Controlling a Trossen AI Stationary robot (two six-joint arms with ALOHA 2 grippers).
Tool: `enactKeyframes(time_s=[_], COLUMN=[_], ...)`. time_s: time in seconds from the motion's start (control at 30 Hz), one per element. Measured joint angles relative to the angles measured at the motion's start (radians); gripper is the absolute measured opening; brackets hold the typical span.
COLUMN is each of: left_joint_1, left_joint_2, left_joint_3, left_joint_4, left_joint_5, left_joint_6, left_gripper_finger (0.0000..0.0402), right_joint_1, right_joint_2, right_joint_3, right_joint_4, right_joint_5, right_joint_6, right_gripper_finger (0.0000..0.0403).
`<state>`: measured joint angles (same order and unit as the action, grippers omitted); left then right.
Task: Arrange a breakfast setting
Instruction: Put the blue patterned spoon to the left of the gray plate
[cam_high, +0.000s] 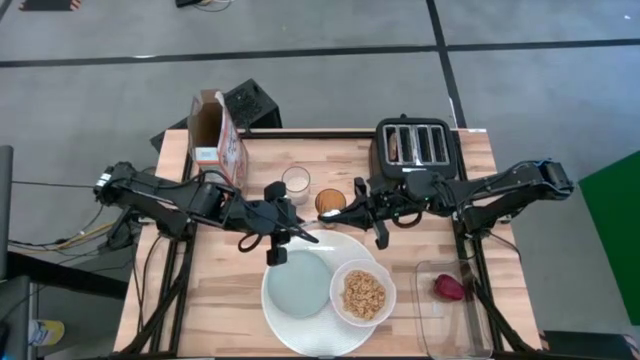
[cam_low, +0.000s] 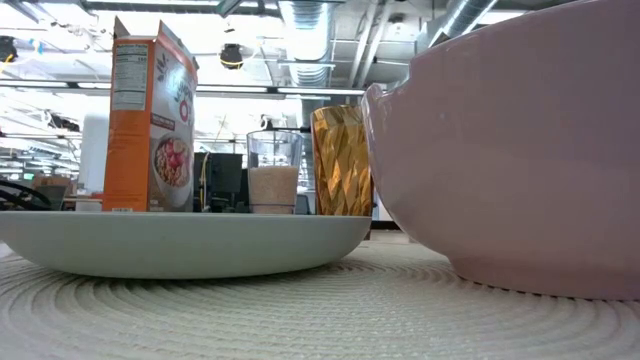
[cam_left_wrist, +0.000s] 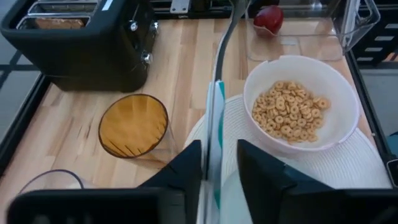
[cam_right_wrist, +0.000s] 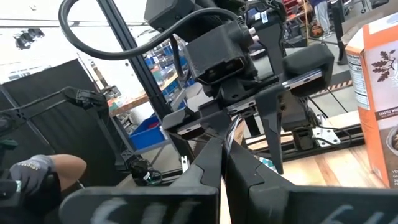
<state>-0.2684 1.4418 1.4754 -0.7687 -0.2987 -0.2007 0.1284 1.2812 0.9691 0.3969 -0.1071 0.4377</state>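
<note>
A metal spoon (cam_left_wrist: 225, 50) hangs in the air between my two grippers, over the far edge of the large white placemat (cam_high: 300, 325). My right gripper (cam_right_wrist: 224, 155) is shut on it. My left gripper (cam_left_wrist: 219, 168) is open, with a finger on each side of the spoon's other end. The grey-blue plate (cam_high: 298, 285) and the white bowl (cam_high: 341, 277) of tan cereal (cam_left_wrist: 289, 109) rest on the white placemat. Brown toast (cam_left_wrist: 59, 23) stands in the toaster (cam_high: 416, 148). The dark red fruit (cam_high: 449, 288) lies in a clear container. My right gripper pinches the spoon's thin metal end (cam_right_wrist: 231, 127) between its two fingers and comes level from the table's right side. The spoon reaches out toward my left gripper, clear of the table. My left gripper's fingers stand beside the spoon; I cannot tell whether one touches it.
A cereal box (cam_high: 218, 140) stands at the far left. A glass of milk (cam_high: 295, 181) and an amber glass (cam_high: 330, 202) stand just behind the grippers. The clear container (cam_high: 455, 315) is at the near right. A person's gloved hand (cam_right_wrist: 31, 171) shows beyond the table.
</note>
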Motion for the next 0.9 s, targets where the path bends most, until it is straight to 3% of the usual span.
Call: enactKeyframes(time_s=[0.23, 0.5, 0.9], left_joint_1=[0.000, 0.000, 0.000], left_joint_2=[0.000, 0.000, 0.000], left_joint_3=[0.000, 0.000, 0.000], left_joint_4=[-0.001, -0.003, -0.032], left_joint_5=[0.000, -0.001, -0.027], left_joint_6=[0.026, 0.027, 0.037], left_gripper_finger=[0.0015, 0.0037, 0.0024], right_joint_1=[0.000, 0.000, -0.006], right_joint_2=[0.000, 0.000, 0.000], right_joint_3=[0.000, 0.000, 0.000], right_joint_4=[0.000, 0.000, 0.011], right_joint_5=[-0.001, -0.001, 0.003], right_joint_6=[0.000, -0.002, -0.099], right_gripper_finger=[0.0022, 0.0035, 0.0083])
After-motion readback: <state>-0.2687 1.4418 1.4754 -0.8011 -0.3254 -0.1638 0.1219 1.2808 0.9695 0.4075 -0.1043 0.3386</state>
